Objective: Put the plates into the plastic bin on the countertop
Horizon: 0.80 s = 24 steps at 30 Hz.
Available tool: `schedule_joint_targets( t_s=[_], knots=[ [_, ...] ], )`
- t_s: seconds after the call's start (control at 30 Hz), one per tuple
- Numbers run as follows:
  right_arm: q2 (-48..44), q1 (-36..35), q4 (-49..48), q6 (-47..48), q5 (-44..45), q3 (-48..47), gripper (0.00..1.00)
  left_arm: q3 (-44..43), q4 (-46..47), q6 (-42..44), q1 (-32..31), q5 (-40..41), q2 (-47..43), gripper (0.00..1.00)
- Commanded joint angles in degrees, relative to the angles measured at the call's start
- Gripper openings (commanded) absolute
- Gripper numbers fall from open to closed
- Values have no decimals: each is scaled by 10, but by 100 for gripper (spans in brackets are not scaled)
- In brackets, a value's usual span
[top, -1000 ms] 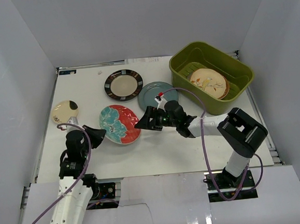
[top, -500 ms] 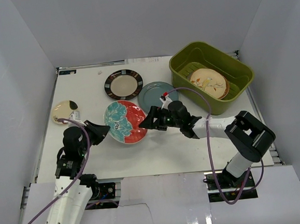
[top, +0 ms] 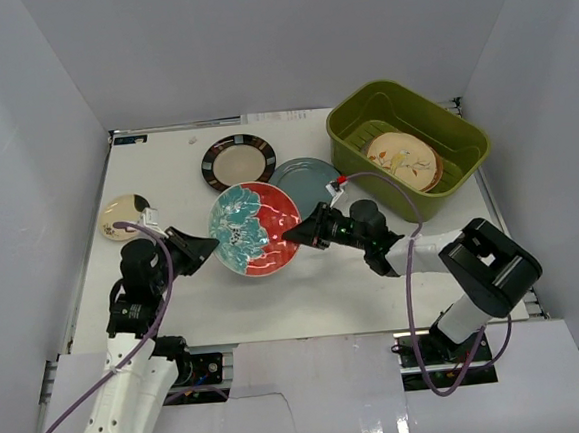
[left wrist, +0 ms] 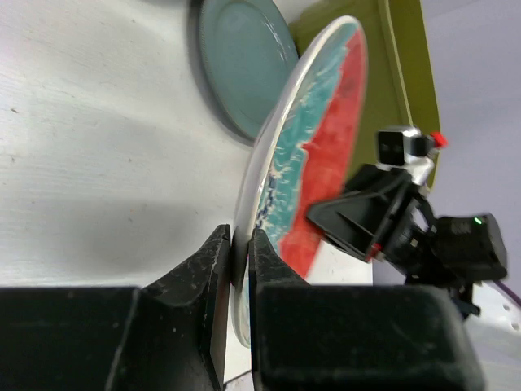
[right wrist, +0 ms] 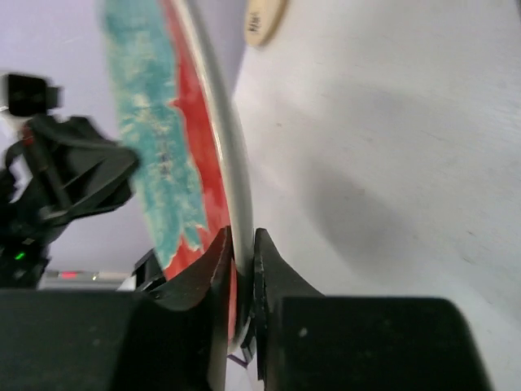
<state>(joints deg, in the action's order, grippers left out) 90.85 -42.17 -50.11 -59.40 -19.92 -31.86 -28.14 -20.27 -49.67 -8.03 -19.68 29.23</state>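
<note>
Both arms reach low over the flat white matte countertop [top: 325,284] twd each other. L arm comes from 7 o'clock, elbow bent, wrist aimed at 3. R arm comes from 5 o'clock, forearm laid out flat, wrist aimed at 9.

The left gripper [top: 210,246] pinches the 9 o'clock rim of the round red-teal floral ceramic plate [top: 255,228]. L wrist view: fingers [left wrist: 213,269] close together w/ the rim wedged in the slot. The right gripper [top: 295,233] pinches the opposite rim at 3 o'clock. R wrist view: same, pads [right wrist: 269,269] tight on both faces of the rim.

The plate sits mid-counter btwn the two grippers, tipped up off flat, patterned face twd the top cam. Can't tell if its low rim touches the surface.

Room: bare counter at 6 o'clock of the held plate, and a bare strip at 3–4 o'clock running along the bin's near wall. At 12–1 the plain teal round ceramic plate [top: 311,175] lies flat, the held plate overlapping its near-left edge in top view. Black-striped-rim cream round plate [top: 238,163] flat at 11–12, apart. Small cream round plate [top: 124,214] flat at 9–10, near the L edge, behind the L arm.

Olive-green rectangular plastic bin [top: 457,178] w/ rounded corners sits at 2 o'clock, far-R corner of the counter, angled. Inside: tan bird-pattern round plate [top: 400,160] leaning on the slotted floor, another rim showing under it at its 4 o'clock; colour unclear.
</note>
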Motion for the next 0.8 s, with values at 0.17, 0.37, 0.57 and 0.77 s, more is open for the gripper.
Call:
schedule_joint_targets(
  t_s=[0.17, 0.37, 0.57, 0.77],
  knots=[
    [-144, 37, -27, 24, 17, 9, 8, -92, 60, 31, -5, -70, 40, 59],
    [-261, 185, 232, 128, 45, -137, 8, -172, -26, 149, -5, -62, 89, 98],
    [-253, 372, 388, 205, 85, -264, 8, -180, -74, 230, -5, -52, 94, 98],
    [-179, 474, 418, 218, 135, -319, 8, -116, -71, 255, -6, -27, 70, 98]
  ],
)
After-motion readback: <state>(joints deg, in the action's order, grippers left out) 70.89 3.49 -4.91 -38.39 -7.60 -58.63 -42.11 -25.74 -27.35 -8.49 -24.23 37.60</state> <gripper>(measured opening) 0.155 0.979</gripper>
